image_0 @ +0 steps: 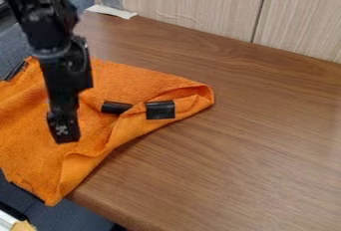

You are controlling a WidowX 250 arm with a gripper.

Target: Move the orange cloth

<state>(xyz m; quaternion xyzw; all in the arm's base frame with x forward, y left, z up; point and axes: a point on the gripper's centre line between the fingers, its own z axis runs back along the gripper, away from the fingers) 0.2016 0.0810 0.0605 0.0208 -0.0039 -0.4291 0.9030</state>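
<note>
Eyeing soft, light orange cloth (136, 83)
I'm favoring its right fold (200, 104); whether my end effector (65, 134) is pinching, I cannot tell.

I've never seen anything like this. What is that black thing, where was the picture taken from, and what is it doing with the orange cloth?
That is a robot arm, coming in at the upper left. The gripper at its lower end is its "hand". A fixed camera looks down at a slant. The orange cloth, with black patches, lies folded on a wooden table, partly over its edge. The gripper is over the cloth; whether it holds any, I cannot tell.
</note>
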